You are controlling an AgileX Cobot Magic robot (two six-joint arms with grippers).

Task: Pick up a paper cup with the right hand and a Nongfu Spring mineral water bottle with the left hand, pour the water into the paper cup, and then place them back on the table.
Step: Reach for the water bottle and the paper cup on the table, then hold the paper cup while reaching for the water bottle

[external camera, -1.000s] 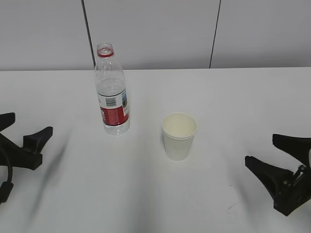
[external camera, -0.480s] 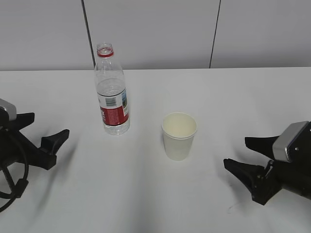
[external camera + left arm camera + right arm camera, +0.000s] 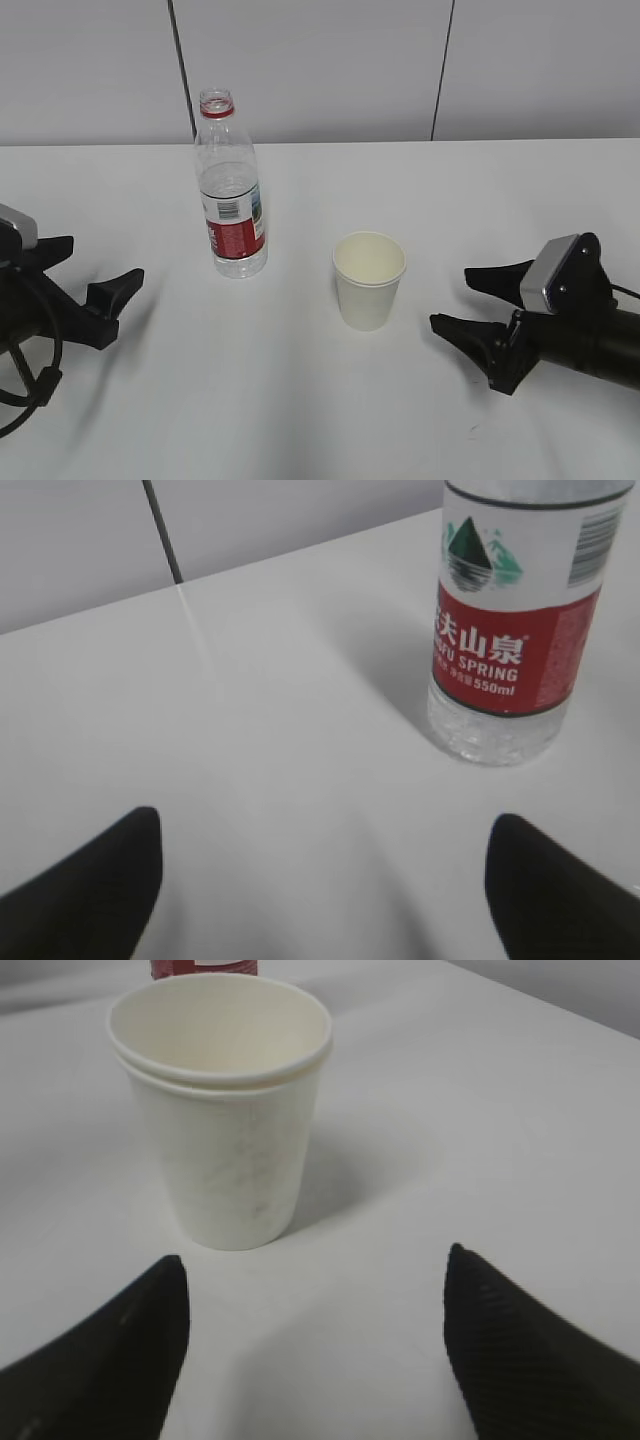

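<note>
The white paper cup [image 3: 369,279] stands upright and empty at the table's middle; the right wrist view shows it close ahead [image 3: 225,1110]. The clear Nongfu Spring bottle [image 3: 230,190] with a red label stands uncapped to the cup's left and further back, partly filled with water; the left wrist view shows its lower part [image 3: 515,630]. My right gripper [image 3: 463,299] is open just right of the cup, apart from it, jaws wide [image 3: 315,1300]. My left gripper [image 3: 98,268] is open at the left, well short of the bottle, empty [image 3: 325,865].
The white table [image 3: 300,400] runs to a grey panelled wall behind, with dark vertical seams [image 3: 180,60]. A small dark scuff [image 3: 472,432] marks the tabletop near the right arm.
My right gripper has moved left toward the cup, ending close beside it. My left gripper moved right toward the bottle earlier, then held nearly still. Cup and bottle have not moved.
</note>
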